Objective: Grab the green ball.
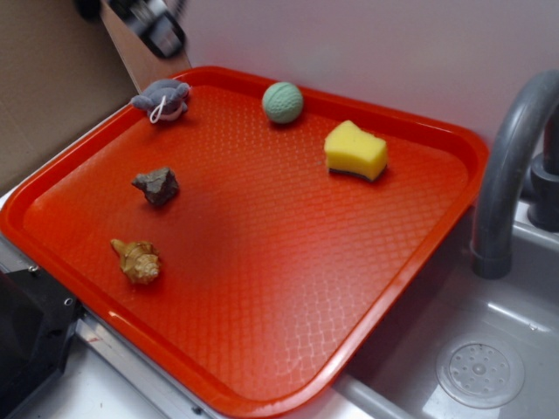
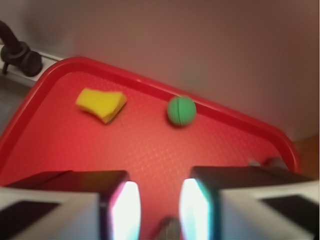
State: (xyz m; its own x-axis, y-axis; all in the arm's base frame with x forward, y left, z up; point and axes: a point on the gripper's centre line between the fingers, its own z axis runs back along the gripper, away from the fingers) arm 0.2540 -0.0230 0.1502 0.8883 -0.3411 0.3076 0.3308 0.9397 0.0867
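Red tray (image 1: 262,384) holds green ball (image 1: 283,102), sponge (image 1: 355,151)

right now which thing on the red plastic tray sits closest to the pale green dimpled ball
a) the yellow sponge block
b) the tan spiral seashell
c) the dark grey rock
a: in the exterior view the yellow sponge block lies just to the right of the pale green dimpled ball near the back rim of the red plastic tray, while the other two things lie farther off.

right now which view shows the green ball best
The exterior view: the small pale mint-green dimpled ball is sharp there, near the red plastic tray's far rim. The wrist view shows it blurred, darker green, beyond the open claw.
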